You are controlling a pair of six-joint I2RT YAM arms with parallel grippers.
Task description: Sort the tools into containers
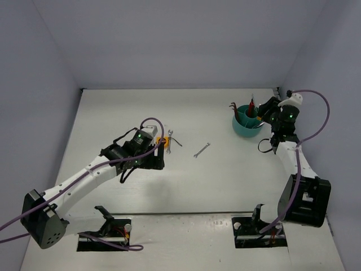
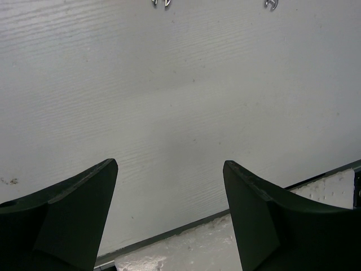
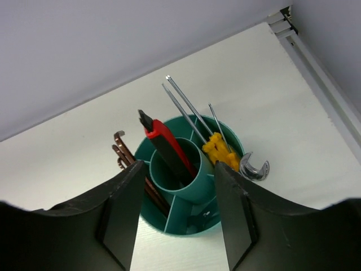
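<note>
The teal cup (image 1: 246, 125) stands at the back right. In the right wrist view the cup (image 3: 192, 227) holds a red-handled tool (image 3: 169, 148), yellow-handled screwdrivers (image 3: 220, 149), a silver wrench (image 3: 254, 169) and brown hooked tools (image 3: 120, 151). My right gripper (image 3: 177, 169) is open and empty just above the cup; it also shows in the top view (image 1: 263, 113). A silver wrench (image 1: 202, 149) lies mid-table. Another wrench (image 1: 171, 135), a dark hex key (image 1: 176, 143) and the yellow-orange tape measure (image 1: 163, 141) lie by my left gripper (image 1: 158, 157), which is open and empty over bare table (image 2: 169, 165).
The ends of two wrenches (image 2: 161, 3) (image 2: 271, 4) show at the top edge of the left wrist view. A dark seam (image 2: 192, 224) crosses the table near the front. Walls close the table on the left, back and right.
</note>
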